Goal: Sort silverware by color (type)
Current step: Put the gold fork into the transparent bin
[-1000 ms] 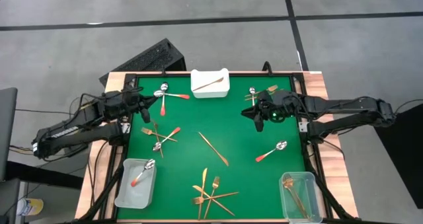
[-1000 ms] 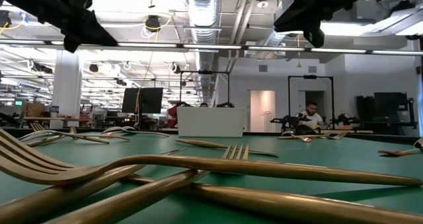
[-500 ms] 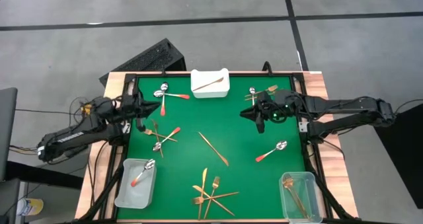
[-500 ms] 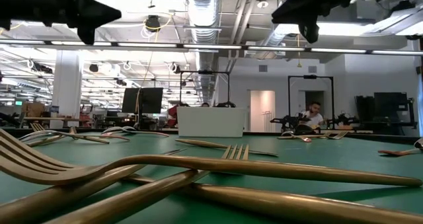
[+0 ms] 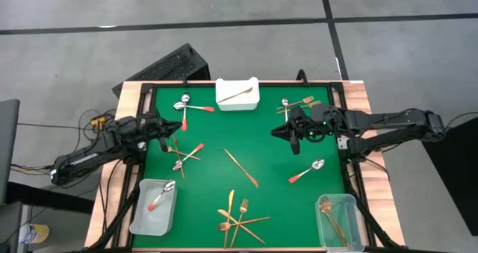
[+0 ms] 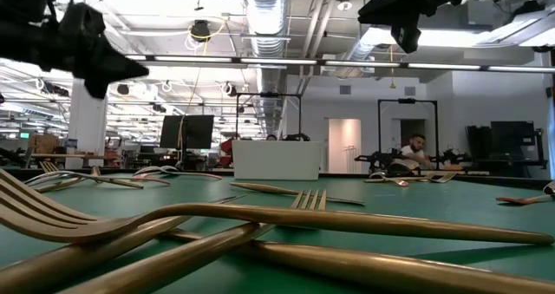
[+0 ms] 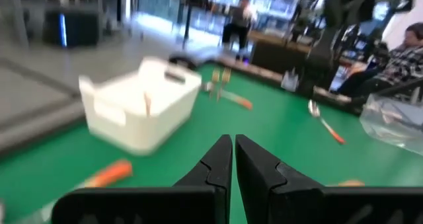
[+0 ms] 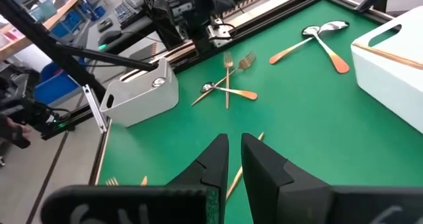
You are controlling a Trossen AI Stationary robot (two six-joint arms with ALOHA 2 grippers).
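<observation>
Silverware lies scattered on the green mat. Two red-handled spoons (image 5: pixel 184 107) lie far left. A mixed heap of one red spoon and two gold forks (image 5: pixel 179 152) lies below my left gripper (image 5: pixel 160 126). A gold knife (image 5: pixel 241 167) is mid-table, and a red spoon (image 5: pixel 306 171) lies right of it. Gold forks (image 5: pixel 237 219) are crossed at the near edge. A small cluster (image 5: pixel 295 104) lies far right, beside my right gripper (image 5: pixel 287 130). Both grippers hover shut above the mat (image 7: pixel 233 151) (image 8: pixel 233 151), holding nothing.
A white tray (image 5: pixel 237 93) at the far edge holds one slim gold-toned piece. The clear bin (image 5: pixel 153 206) at near left holds a red spoon. The clear bin (image 5: pixel 337 219) at near right holds gold pieces. A raised black frame (image 5: pixel 149 96) rims the mat. People sit in the room beyond.
My left gripper has swung from beside the far-left spoons toward the near edge and come down somewhat, over the mixed heap. It stays shut. No silverware has moved.
</observation>
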